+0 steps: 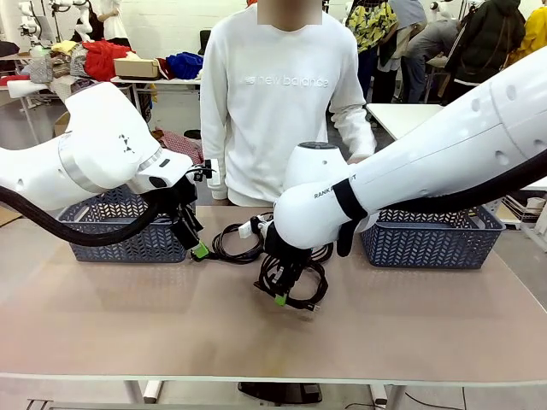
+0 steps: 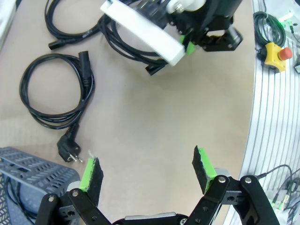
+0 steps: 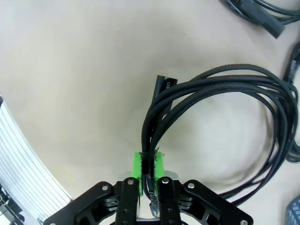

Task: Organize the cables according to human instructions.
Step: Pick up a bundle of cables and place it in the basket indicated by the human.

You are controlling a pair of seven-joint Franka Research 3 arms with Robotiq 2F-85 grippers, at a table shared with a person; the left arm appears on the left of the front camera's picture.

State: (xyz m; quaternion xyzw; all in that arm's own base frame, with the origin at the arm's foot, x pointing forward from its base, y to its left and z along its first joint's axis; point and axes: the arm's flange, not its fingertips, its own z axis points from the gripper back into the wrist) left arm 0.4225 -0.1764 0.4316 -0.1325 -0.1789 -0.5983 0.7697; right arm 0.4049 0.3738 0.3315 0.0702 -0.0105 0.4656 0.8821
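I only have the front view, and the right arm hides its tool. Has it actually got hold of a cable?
Observer: Yes. The right tool is shut on several strands of a braided cable.
Operator: And the other arm's?
Observer: The left tool is open, holding nothing, with bare table below it.
Operator: Any cable close to it?
Observer: A coiled power cable lies loose beside the grey basket, with its two-pin plug nearest the basket.

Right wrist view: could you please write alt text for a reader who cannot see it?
The right gripper, black with green pads, is shut on a coiled braided black cable over the beige tabletop.
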